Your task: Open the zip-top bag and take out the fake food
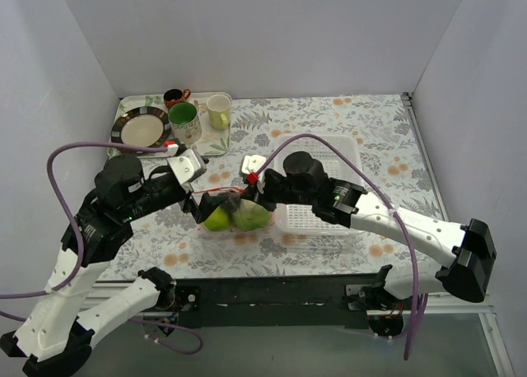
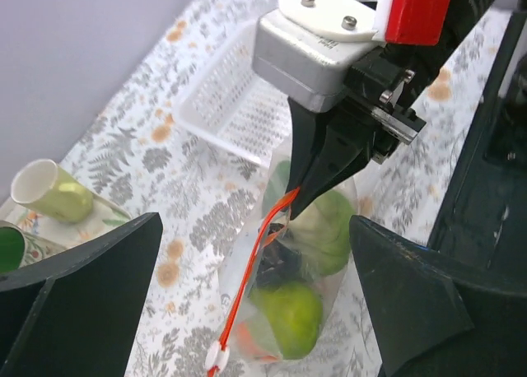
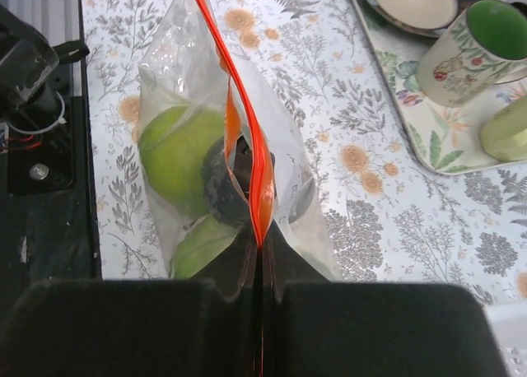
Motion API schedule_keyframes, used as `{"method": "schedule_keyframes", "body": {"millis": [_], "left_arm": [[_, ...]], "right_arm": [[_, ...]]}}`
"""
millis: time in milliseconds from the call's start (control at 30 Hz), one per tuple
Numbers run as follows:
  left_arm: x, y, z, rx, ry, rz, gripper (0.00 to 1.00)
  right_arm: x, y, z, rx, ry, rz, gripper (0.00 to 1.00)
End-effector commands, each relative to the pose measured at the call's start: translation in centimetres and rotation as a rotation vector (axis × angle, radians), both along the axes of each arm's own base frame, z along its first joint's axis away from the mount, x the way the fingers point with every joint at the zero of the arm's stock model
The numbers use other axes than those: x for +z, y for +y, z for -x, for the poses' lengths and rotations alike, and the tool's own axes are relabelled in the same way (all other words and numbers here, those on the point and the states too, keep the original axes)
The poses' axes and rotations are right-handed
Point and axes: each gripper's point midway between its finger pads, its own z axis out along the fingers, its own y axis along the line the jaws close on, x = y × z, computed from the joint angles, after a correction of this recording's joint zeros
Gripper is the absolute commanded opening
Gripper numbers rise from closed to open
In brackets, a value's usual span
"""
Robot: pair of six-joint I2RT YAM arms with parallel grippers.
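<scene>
My right gripper (image 3: 262, 258) pinches the zip-top bag (image 1: 235, 215) by its orange strip (image 3: 249, 138), just beside the basket (image 1: 346, 151); left gripper (image 2: 255, 229) gapes. Thin, slippery film, sagging with fake food (image 2: 288, 315): I'd take the opposite lip.

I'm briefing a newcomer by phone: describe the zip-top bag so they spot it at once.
On the floral table, look between the two arms, just left of the white basket. The zip-top bag is there, pinched by the right pincer; it alone is clear plastic, with an orange-red strip and green fruit inside.
</scene>
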Motion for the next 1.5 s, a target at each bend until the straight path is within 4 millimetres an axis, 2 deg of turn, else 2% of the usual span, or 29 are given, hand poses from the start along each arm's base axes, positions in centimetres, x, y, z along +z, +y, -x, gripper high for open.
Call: {"method": "schedule_keyframes", "body": {"millis": [0,133,200,300,333,400,467,500,567,600,800,967,1000,1100,1167,1233,1333,1400,1467], "left_arm": [[4.4,0.7,0.7,0.062,-0.039,0.171,0.98],[3.4,1.6,0.8,0.113,-0.039,0.186,0.98],[3.0,2.3,-0.5,0.187,-0.06,0.199,0.98],[4.6,2.6,-1.6,0.226,-0.146,0.238,0.98],[5.4,2.5,-1.7,0.219,-0.173,0.25,0.98],[5.8,1.8,-1.7,0.177,-0.184,0.226,0.98],[4.5,1.0,-1.5,0.125,-0.163,0.172,0.98],[3.1,0.9,-1.6,0.12,-0.143,0.154,0.98],[2.6,1.4,-1.0,0.123,-0.176,0.162,0.98],[1.6,1.5,-1.0,0.124,-0.171,0.155,0.98],[1.5,2.2,0.9,0.103,-0.157,0.186,0.98],[1.4,2.1,0.6,0.105,-0.186,0.19,0.98],[1.4,1.7,1.0,0.075,-0.181,0.193,0.96],[0.5,1.0,1.6,0.021,-0.152,0.175,0.77],[-0.4,0.8,2.0,-0.006,-0.126,0.159,0.72],[-1.0,0.8,2.3,-0.01,-0.109,0.153,0.74],[-1.2,1.1,2.5,-0.003,-0.095,0.157,0.83],[-1.1,1.2,2.6,0.006,-0.092,0.163,0.89],[-0.9,1.3,2.4,0.015,-0.094,0.167,0.91]], "right_arm": [[5.5,-0.9,0.4,0.021,-0.031,-0.16,0.01],[6.0,-1.6,0.9,0.087,0.017,-0.188,0.01],[6.6,-1.8,1.2,0.118,0.031,-0.204,0.01],[7.6,-2.1,1.4,0.154,0.045,-0.224,0.01],[7.9,-2.4,1.2,0.167,0.051,-0.231,0.01],[8.2,-2.7,1.0,0.175,0.073,-0.226,0.01],[9.0,-3.0,0.7,0.193,0.081,-0.242,0.01],[9.7,-3.0,0.7,0.202,0.077,-0.254,0.01],[10.1,-3.3,0.6,0.218,0.095,-0.265,0.01],[10.3,-3.2,0.6,0.223,0.099,-0.271,0.01],[9.9,-3.4,0.3,0.249,0.139,-0.268,0.01],[10.6,-3.0,0.8,0.294,0.157,-0.297,0.01],[10.8,-3.0,0.9,0.296,0.155,-0.301,0.01],[11.3,-3.3,0.8,0.281,0.142,-0.315,0.01],[11.8,-3.5,0.6,0.271,0.133,-0.331,0.01],[12.6,-3.7,0.9,0.28,0.12,-0.345,0.01],[13.2,-3.9,1.1,0.287,0.105,-0.357,0.01],[13.6,-4.1,1.2,0.288,0.092,-0.366,0.01],[13.8,-4.2,1.4,0.291,0.115,-0.372,0.01]]}}
